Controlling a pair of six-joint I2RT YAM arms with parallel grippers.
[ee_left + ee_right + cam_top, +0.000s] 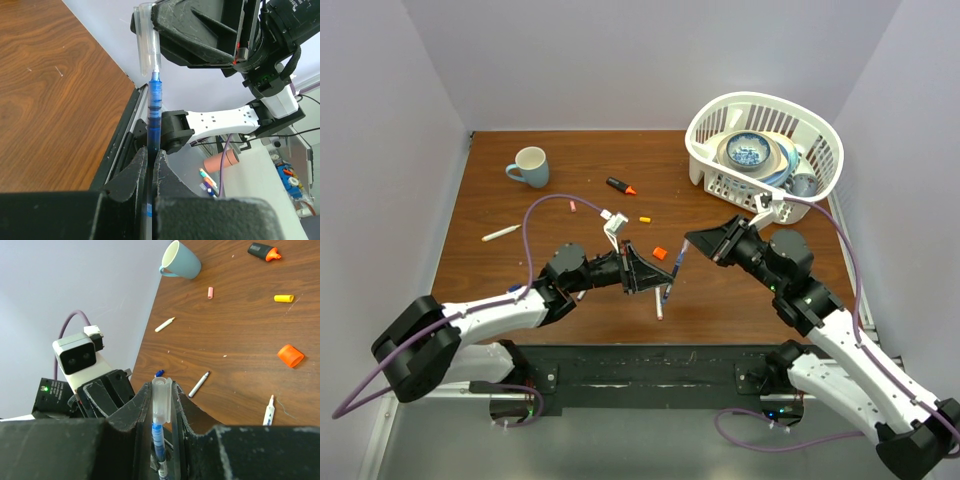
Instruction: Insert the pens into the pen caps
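My left gripper (149, 152) is shut on a blue pen (154, 107), which stands up out of its jaws. My right gripper (161, 388) is shut on a clear pen cap (161, 399) just above it. The pen's tip sits in the mouth of the clear pen cap (147, 42), and the blue barrel is still outside. In the top view both grippers (655, 275) (692, 243) meet above the table's front middle. Loose white pens (501, 233) (659, 305) lie on the wood, along with a pink cap (573, 208), a yellow cap (645, 219) and an orange cap (660, 253).
A pale blue mug (529, 166) stands at the back left. A white basket (830, 135) with bowls sits at the back right. A black and orange highlighter (620, 186) lies mid-table. White walls close in the table on three sides.
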